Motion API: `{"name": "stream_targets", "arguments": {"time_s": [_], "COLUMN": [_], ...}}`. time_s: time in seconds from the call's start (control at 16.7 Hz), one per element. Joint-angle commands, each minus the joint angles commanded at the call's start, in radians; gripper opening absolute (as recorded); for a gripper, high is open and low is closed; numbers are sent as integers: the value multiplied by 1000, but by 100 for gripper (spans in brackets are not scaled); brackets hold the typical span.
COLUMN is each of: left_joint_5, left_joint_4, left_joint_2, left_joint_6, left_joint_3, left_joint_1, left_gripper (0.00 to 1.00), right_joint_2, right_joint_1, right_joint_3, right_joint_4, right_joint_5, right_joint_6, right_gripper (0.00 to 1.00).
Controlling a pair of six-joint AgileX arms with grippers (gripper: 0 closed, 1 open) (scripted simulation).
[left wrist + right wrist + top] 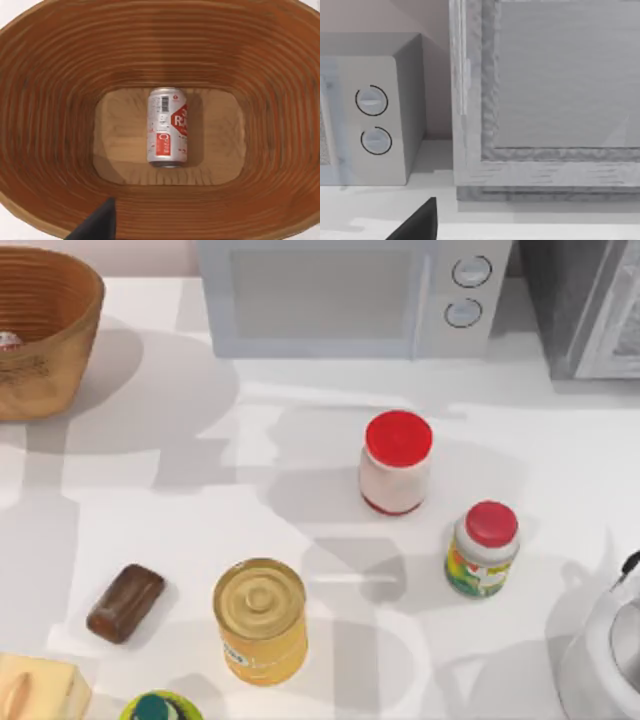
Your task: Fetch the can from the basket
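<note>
Left wrist view looks straight down into the basket point(50, 125), where the can point(167, 127) lies on its side on the flat bottom (red print facing up). The left pincer hangs above it; whether it is released or clenched, I cannot tell.

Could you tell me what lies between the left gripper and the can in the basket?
Nothing: in the left wrist view only the basket's bare ribbed inside separates the left gripper's fingertip from the can lying on the bottom.
</note>
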Motion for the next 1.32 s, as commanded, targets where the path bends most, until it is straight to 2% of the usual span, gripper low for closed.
{"name": "stream_targets", "arguments": {"time_s": [0.3, 0.6, 0.84, 1.14, 1.32], "left_joint_5": [18, 32, 36, 35, 35], "left_joint_4": [-225, -370, -406, -401, -344], "left_joint_2": [431, 717, 788, 790, 801], "left_joint_6": [31, 52, 57, 56, 52], "left_joint_3": [424, 697, 764, 759, 716], "left_joint_1": [25, 40, 44, 38, 38], "left_gripper": [100, 100, 100, 100, 100], "right_joint_2": [0, 0, 0, 0, 0], "right_joint_1": [0, 0, 0, 0, 0], "right_joint_3": [0, 0, 0, 0, 0], "right_joint_4": [0, 0, 0, 0, 0], "right_joint_5": [0, 0, 0, 0, 0], "right_joint_6": [0, 0, 0, 0, 0], "right_gripper": [100, 100, 100, 100, 100]}}
